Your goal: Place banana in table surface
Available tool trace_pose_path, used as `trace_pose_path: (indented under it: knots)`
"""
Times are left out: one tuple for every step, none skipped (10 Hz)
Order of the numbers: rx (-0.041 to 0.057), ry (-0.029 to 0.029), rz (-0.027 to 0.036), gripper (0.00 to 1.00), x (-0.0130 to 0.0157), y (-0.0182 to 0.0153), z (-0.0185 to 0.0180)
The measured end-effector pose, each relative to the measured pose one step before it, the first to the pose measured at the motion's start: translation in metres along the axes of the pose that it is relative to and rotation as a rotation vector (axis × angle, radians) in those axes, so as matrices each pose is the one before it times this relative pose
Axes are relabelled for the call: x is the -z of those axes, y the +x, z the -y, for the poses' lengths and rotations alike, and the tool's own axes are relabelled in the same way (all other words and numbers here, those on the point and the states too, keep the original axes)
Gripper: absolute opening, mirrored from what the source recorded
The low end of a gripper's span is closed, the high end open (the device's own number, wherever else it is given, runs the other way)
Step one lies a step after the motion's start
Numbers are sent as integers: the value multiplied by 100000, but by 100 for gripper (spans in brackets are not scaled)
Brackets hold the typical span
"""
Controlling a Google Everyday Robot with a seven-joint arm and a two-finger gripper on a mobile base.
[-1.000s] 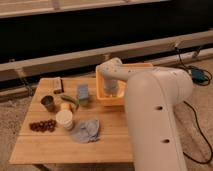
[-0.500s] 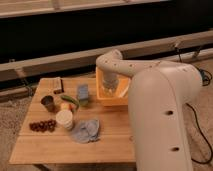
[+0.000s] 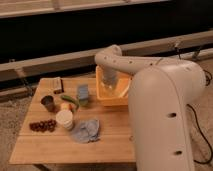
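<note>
The gripper is clenched, raised above the orange tub — I cannot tell what it holds. The small yellow thing by the cup may be the banana, lying on the tabletop — if not, placing is left.

Orange tub, white cup, dark cup, green vegetable, crumpled grey-blue cloth and dark red berries.

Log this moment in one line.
gripper: shut, above tub | banana: on table by cup | held: nothing seen
</note>
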Motion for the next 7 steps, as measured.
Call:
trace_pose_path:
  knots:
    - [196,269,1027,0,709,-141,130]
    - [383,300,1490,0,1224,-211,124]
    - [581,398,1237,0,1282,-153,115]
    - [1081,394,1316,0,1451,-116,-24]
    - [1467,288,999,0,1244,69,-205]
    - [2175,109,1097,0,1473,322,-518]
    - [2753,-134,940,0,1589,877,-797]
